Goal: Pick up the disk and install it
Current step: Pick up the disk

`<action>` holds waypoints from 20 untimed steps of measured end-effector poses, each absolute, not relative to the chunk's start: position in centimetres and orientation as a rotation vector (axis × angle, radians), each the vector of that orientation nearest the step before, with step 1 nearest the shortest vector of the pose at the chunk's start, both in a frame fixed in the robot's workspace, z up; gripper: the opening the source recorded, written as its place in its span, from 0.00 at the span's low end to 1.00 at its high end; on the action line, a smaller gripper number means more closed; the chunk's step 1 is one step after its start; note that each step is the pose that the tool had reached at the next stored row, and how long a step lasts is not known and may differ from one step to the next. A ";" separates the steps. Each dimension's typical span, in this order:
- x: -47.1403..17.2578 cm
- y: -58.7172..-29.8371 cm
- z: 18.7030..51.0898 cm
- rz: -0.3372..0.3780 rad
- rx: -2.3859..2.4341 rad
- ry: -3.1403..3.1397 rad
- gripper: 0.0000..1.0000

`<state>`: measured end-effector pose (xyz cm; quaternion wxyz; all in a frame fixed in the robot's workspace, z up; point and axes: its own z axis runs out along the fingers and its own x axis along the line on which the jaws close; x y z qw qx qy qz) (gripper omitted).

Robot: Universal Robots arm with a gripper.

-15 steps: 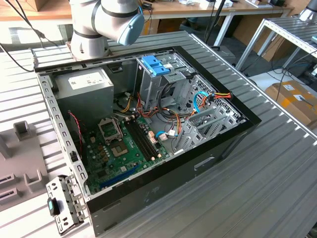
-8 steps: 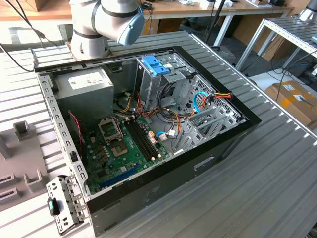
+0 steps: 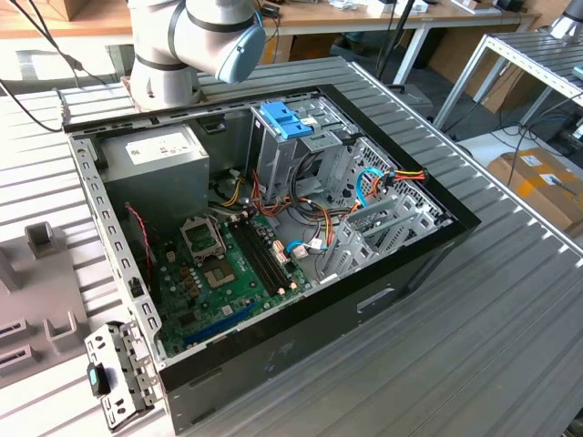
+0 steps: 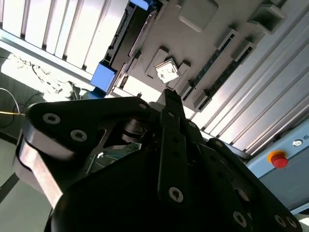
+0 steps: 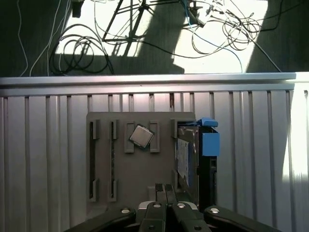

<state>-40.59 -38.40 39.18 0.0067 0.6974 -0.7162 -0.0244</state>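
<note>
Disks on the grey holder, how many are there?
1: the disk stands on edge in the grey holder's end slot, near the square chip. None looks hidden.

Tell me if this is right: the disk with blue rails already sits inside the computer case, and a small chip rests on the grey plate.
Not quite. The disk is not in the case; the first wrist view shows it standing on edge in a slot of the grey plate, beside the chip, which does rest there.
</note>
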 end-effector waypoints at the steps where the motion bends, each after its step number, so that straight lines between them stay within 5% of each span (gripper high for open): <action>1: -40.6 -38.4 39.2 -0.076 2.191 -2.232 0.11; 20: -40.6 -38.4 39.2 -0.075 2.290 -2.127 0.11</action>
